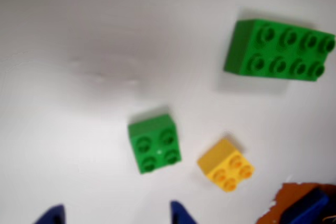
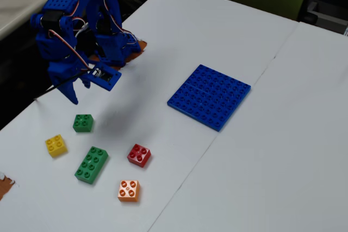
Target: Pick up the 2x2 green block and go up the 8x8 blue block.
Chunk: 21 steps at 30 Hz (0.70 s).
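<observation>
The blue two-finger tool (image 2: 79, 91) hung above the white bench (image 2: 272, 134), fingers spread apart and empty, its tips showing at the bottom edge of the wrist view. Right below it sat the small square green plastic 2x2 brick (image 2: 83, 123), flat on the bench. A yellow 2x2 brick (image 2: 56, 145) lay just beside that green brick, the long green 2x4 brick (image 2: 91, 164) near it. The large flat blue studded baseplate (image 2: 209, 96) rested well apart from the green brick.
</observation>
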Each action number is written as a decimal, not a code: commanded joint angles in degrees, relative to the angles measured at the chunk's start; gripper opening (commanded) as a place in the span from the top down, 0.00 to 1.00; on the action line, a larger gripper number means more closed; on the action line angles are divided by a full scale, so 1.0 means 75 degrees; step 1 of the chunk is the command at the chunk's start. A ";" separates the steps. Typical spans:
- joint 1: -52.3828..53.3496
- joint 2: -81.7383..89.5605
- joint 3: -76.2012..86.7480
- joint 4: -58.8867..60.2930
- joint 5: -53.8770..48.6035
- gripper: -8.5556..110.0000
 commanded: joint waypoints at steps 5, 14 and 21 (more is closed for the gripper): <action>-0.0023 -0.0973 -0.0340 -0.1512 -0.3832 0.70; 0.0117 -0.1359 -0.0340 -0.2168 -0.5871 0.66; 0.0199 -0.1816 -0.0305 -0.2367 -0.6750 0.65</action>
